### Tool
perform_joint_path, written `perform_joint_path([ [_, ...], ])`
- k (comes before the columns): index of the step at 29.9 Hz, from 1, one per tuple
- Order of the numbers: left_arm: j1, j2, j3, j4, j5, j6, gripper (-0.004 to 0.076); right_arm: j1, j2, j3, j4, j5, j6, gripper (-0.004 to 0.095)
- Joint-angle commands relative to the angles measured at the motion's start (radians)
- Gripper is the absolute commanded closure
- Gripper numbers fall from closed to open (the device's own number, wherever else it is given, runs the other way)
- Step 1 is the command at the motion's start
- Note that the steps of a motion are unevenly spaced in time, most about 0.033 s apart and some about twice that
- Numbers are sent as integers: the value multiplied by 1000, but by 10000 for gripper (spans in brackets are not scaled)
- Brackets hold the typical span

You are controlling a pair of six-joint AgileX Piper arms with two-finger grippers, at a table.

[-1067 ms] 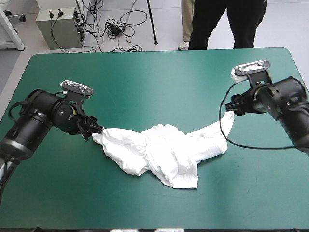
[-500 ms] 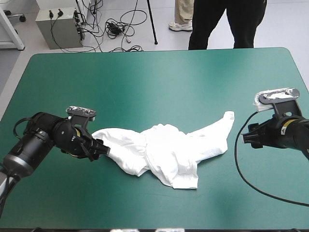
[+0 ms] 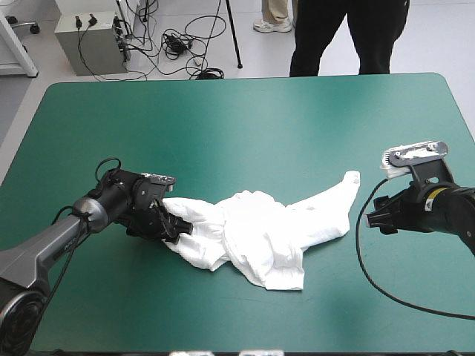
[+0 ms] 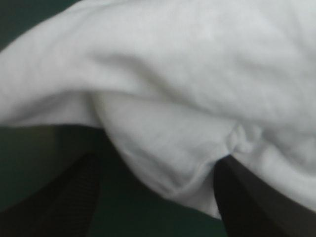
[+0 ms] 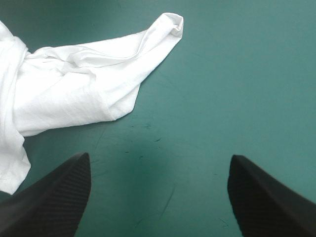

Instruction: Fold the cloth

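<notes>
Folds of the white, short-sleeved fabric T-shirt (image 3: pixel 260 237) lie in a crumpled heap near the middle of the table with the teal-green cover (image 3: pixel 245 126), somewhat nearer its front edge, and one long twisted strip reaches out toward the right arm. The left gripper (image 3: pixel 177 226) is low at the heap's left end; from above its tips merge with the dark wrist and the cloth's edge, so their spacing cannot be read there. The left wrist view settles it: the two broad black fingers (image 4: pixel 69 197) stand wide apart, released, with a hanging hem of the shirt between them. The cloth laps over the upper edge of one finger, and whether it touches either pad is hard to make out. White fabric fills most of that view, running off on three sides, so no outline shows. The right gripper (image 3: pixel 369 220) is apart from the shirt, beside the strip's tip, over bare cover. Its black fingers (image 5: pixel 54 197) are spread as well, holding nothing, and the heap is cut off ahead and to one side of them.
</notes>
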Motion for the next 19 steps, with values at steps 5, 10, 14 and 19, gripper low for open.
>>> perform_joint_path([
  [5, -3, 25, -22, -19, -48, -12, 367, 32, 65, 98, -27, -128, 11, 193],
  [10, -3, 25, -22, -19, -54, -12, 598, 32, 140, 221, -4, -293, 61, 192],
  [14, -3, 25, -22, -15, -64, -12, 731, 32, 211, 278, 32, -368, 63, 193],
  [19, -3, 25, -22, -15, -70, -13, 733, 32, 293, 287, 40, -456, 63, 193],
])
